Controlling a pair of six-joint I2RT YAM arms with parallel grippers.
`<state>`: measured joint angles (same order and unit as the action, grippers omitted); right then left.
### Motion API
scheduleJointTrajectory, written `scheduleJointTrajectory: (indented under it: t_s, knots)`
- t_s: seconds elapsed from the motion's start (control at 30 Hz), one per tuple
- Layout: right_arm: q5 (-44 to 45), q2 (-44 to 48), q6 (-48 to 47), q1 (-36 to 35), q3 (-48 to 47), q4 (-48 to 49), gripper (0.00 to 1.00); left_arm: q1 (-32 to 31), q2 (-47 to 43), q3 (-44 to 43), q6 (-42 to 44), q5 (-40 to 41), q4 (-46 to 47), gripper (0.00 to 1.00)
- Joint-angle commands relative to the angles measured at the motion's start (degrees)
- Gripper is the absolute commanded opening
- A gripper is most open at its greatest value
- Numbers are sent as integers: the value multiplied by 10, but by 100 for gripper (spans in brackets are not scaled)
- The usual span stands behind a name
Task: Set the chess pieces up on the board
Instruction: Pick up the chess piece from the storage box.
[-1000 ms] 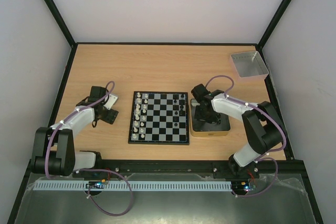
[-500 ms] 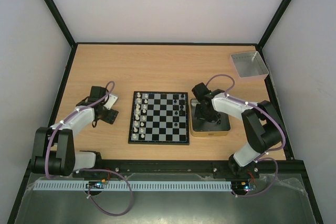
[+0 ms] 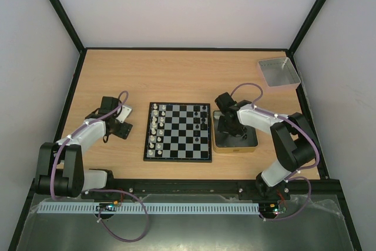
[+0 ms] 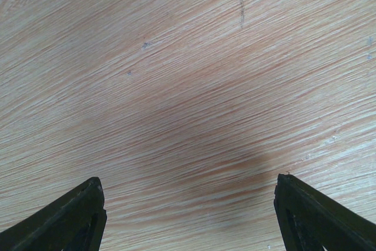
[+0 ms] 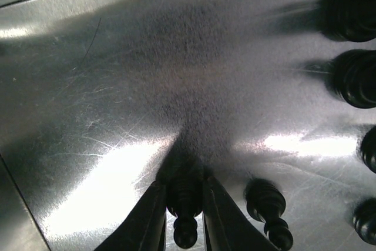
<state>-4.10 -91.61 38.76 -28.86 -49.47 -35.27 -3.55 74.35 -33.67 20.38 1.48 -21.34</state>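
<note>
At the far left the left gripper (image 4: 189, 179) hung over the bare wooden table (image 4: 176, 57), its jaws spread wide with nothing between them. To its right lay the board (image 3: 178, 145), with white pieces (image 3: 154, 130) ranked along its left side and a few black pieces (image 3: 203, 119) standing near its right edge. Just beside the board's right edge sat the gold-tan tin (image 3: 235, 149), and the right gripper (image 5: 184, 185) reached down into it. There its jaws were drawn narrow, pinching the gripped piece (image 5: 185, 195), a black one, over the tin's shiny metal floor. Just to the right of it sat a loose piece (image 5: 267, 204), also black, and further dark pieces (image 5: 352, 77) lined the right side of the wrist view. A grey tray (image 3: 279, 72) stood at the far right corner of the table, well apart from the tin, its floor showing plain grey. From above, the right arm hid most of the tin's inside. The pieces on the board were too small to tell by kind. The dark pieces at the wrist view's edge were blurred and cut off, and whether the gripped piece touched the floor could not be told.
</note>
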Motion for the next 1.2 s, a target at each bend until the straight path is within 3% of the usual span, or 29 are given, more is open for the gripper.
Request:
scheduleJointTrajectory:
  t_s: [0.0,0.13,0.8,1.17]
  knots:
    - [-12,-31,0,3,36,3,15,2,0,7,5,-4,-8,79]
    - [-14,-37,0,3,37,9,10,2,-2,7,4,-4,-9,79]
    - [30,34,2,2,-7,-54,10,2,-3,7,1,3,-7,79]
    - [87,95,28,-70,-39,-108,10,2,0,7,1,3,-7,79]
